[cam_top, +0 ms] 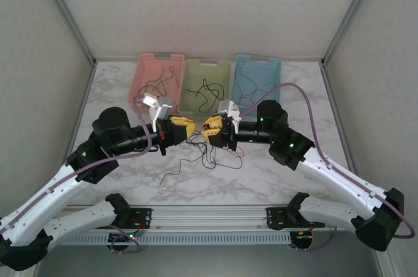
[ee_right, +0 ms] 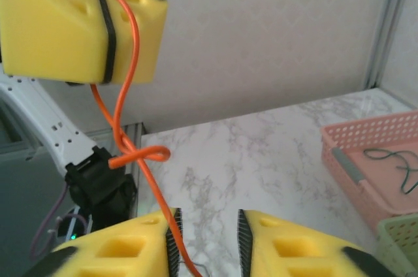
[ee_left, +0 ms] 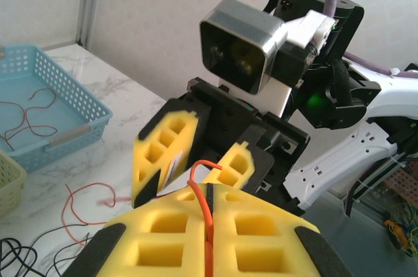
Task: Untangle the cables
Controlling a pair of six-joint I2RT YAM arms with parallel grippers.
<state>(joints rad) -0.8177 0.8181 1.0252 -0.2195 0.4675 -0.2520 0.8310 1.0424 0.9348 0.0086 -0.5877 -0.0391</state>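
An orange cable hangs from my left gripper, which is shut on it; the seam of the yellow pads pinches the cable. The cable has a small knot below the left gripper. From there it runs down between the fingers of my right gripper, along the left pad. Those jaws stand apart with a clear gap. In the top view the left gripper and right gripper face each other closely above a tangle of black and red cables on the table.
Pink basket, green basket and blue basket stand in a row at the back, each with thin cables inside. A red cable and black cables lie loose on the marble table.
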